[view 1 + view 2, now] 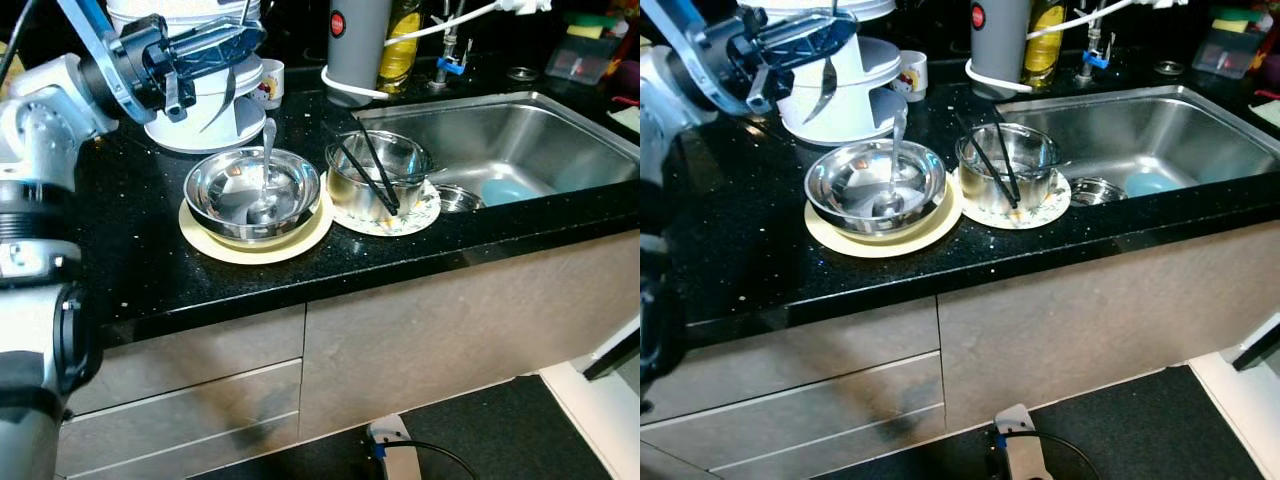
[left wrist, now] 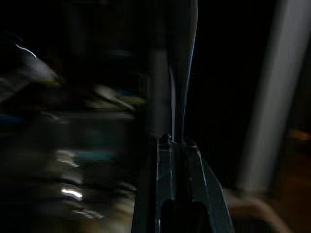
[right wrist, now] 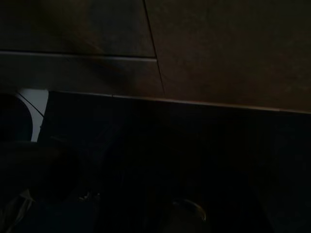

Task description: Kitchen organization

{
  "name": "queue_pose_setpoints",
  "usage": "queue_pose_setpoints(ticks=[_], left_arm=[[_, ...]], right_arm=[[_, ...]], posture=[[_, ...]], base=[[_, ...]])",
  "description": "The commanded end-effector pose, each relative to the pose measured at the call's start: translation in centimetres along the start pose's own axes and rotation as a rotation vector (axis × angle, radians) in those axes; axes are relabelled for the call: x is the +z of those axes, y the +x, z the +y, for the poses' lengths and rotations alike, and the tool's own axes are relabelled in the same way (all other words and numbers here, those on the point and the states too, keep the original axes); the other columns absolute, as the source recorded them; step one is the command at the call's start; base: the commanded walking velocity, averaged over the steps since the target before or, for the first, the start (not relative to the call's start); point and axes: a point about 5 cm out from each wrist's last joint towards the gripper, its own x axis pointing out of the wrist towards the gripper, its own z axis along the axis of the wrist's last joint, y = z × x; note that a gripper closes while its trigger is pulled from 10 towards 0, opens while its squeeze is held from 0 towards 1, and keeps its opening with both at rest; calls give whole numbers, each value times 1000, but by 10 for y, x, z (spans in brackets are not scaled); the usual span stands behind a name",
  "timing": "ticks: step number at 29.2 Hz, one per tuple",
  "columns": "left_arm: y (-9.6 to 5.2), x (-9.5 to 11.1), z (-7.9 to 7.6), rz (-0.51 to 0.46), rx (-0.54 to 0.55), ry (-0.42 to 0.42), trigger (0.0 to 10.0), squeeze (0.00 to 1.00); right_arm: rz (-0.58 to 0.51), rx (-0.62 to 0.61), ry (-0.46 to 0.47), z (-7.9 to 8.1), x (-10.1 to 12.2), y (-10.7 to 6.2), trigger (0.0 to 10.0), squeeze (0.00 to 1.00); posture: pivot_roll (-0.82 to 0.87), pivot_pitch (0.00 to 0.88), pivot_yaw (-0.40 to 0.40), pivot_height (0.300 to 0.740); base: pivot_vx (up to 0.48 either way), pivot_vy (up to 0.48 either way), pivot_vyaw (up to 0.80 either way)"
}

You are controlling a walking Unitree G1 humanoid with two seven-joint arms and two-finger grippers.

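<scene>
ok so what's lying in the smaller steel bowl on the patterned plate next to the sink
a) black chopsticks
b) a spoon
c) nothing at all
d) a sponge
a: a pair of black chopsticks leans inside the smaller steel bowl on the patterned plate, while the spoon stands in the larger steel bowl on the yellow plate.

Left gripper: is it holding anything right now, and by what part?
A thin, blade-like utensil, by one end between the fingertips. The left gripper hovers above the counter, jaws closed on the utensil; the spoon sits in the bowl.
</scene>
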Motion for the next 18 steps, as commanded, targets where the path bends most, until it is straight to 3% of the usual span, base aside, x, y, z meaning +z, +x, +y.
queue_pose_setpoints(ticks=[1, 5, 8, 10, 11, 13, 18], left_arm=[[3, -10, -20, 59, -110, -73, 0, 0], [-1, -28, -35, 130, -149, -143, 0, 0], [-4, -84, -58, 336, -127, -222, 0, 0], [-4, -84, -58, 336, -127, -222, 0, 0], [-3, -114, -72, 462, -105, -235, 0, 0], [-3, -114, -72, 462, -105, -235, 0, 0], [-13, -165, -96, 756, -32, -234, 0, 0]], right_arm=[[34, 7, 12, 3, -10, -4, 10000, 0], [37, 9, 13, 3, -11, -4, 10000, 0], [38, 13, 11, 3, -11, -4, 10000, 0], [38, 13, 11, 3, -11, -4, 10000, 0], [37, 13, 10, 2, -10, -4, 10000, 0], [37, 13, 10, 2, -10, -4, 10000, 0], [37, 13, 11, 2, -10, -4, 10000, 0]], posture=[[27, 153, -13, 740], [30, 159, -17, 740], [33, 163, -20, 740], [33, 163, -20, 740], [33, 165, -19, 740], [33, 165, -19, 740], [33, 165, -19, 740]], base=[[0, 0, 0], [0, 0, 0], [0, 0, 0], [0, 0, 0], [0, 0, 0], [0, 0, 0], [0, 0, 0]])
